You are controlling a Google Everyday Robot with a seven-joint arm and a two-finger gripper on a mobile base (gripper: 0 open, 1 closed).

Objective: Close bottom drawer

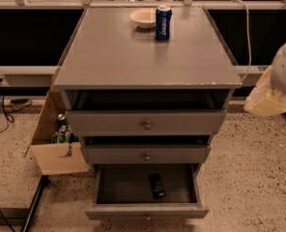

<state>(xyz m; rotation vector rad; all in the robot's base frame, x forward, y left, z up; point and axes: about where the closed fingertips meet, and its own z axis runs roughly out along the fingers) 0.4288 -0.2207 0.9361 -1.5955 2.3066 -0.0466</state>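
Note:
The bottom drawer (147, 211) of the grey cabinet is pulled out wide. Its slim front panel sits near the lower edge of the camera view, with a small round knob (147, 217) at its centre. A small black object (156, 186) lies inside it. My arm, white and cream (268, 96), shows at the right edge, level with the top drawer and well away from the bottom drawer. My gripper is at that right edge, touching nothing on the cabinet.
The top drawer (146, 123) and middle drawer (146, 154) stand slightly ajar. A blue can (163, 22) and a pale bowl (143, 18) sit on the cabinet top. An open cardboard box (56, 146) with items stands left of the cabinet. Cables lie on the floor at the left.

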